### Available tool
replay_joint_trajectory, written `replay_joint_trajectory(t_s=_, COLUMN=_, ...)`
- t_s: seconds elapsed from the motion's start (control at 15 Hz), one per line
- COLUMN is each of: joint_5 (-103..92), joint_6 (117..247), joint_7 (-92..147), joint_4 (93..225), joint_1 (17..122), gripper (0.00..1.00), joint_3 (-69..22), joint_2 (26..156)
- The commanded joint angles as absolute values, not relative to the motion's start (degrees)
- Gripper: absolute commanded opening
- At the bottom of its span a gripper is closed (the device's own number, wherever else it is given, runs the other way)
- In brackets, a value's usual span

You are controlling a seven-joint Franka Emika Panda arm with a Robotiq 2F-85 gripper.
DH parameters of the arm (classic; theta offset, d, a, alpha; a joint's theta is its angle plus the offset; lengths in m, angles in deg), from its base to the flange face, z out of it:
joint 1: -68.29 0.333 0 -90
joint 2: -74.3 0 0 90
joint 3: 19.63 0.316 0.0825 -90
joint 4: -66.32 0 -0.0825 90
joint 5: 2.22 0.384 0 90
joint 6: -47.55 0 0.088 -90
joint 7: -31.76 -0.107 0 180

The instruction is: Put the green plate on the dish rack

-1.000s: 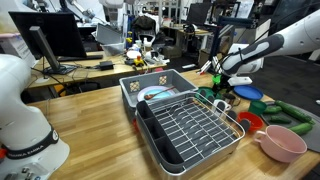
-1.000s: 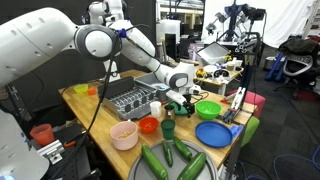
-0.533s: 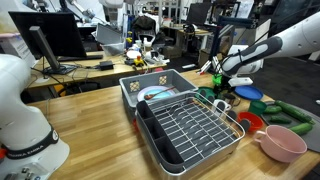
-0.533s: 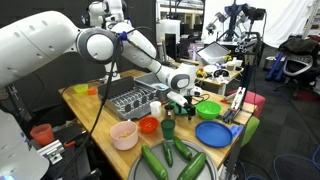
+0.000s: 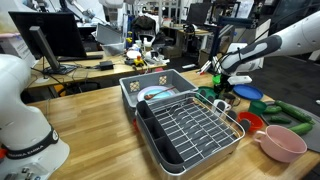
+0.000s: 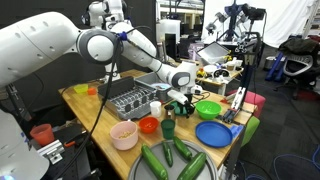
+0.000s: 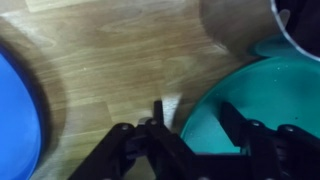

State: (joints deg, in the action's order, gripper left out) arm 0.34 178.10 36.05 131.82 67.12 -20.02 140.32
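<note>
The green plate (image 7: 272, 98) lies flat on the wooden table at the right of the wrist view; its edge shows in an exterior view (image 5: 206, 93). My gripper (image 7: 196, 122) is open and low over the plate's rim. One finger is over bare wood and the other is over the plate. Both exterior views show the gripper (image 5: 222, 86) (image 6: 184, 98) beside the dish rack. The dish rack (image 5: 196, 126) (image 6: 128, 98) is a silver wire grid in a dark tray with nothing on the grid.
A blue plate (image 7: 14, 112) (image 5: 248, 93) (image 6: 215, 133) lies close beside the gripper. A lime bowl (image 6: 208, 109), white mug (image 5: 222, 104), red bowl (image 5: 250, 122), pink cup (image 5: 283, 142) and green vegetables (image 6: 165, 160) crowd the table end. A grey tub (image 5: 150, 84) stands behind the rack.
</note>
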Motion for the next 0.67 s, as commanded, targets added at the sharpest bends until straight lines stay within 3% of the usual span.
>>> replay_joint_trajectory(t_s=0.0, joint_5=-0.54, joint_6=176.03, joint_7=35.37, joint_4=128.95, joint_1=67.14, gripper=0.28, joint_3=-19.80, joint_2=142.17)
replay_joint_trajectory(t_s=0.27, joint_5=0.17, joint_6=175.62, joint_7=35.69, joint_4=128.15, joint_1=66.69, gripper=0.03, joint_3=-19.03, joint_2=142.63)
replay_joint_trajectory(t_s=0.6, joint_5=3.57, joint_6=176.49, joint_7=37.11, joint_4=128.38, joint_1=64.27, gripper=0.02, joint_3=-16.00, joint_2=142.48)
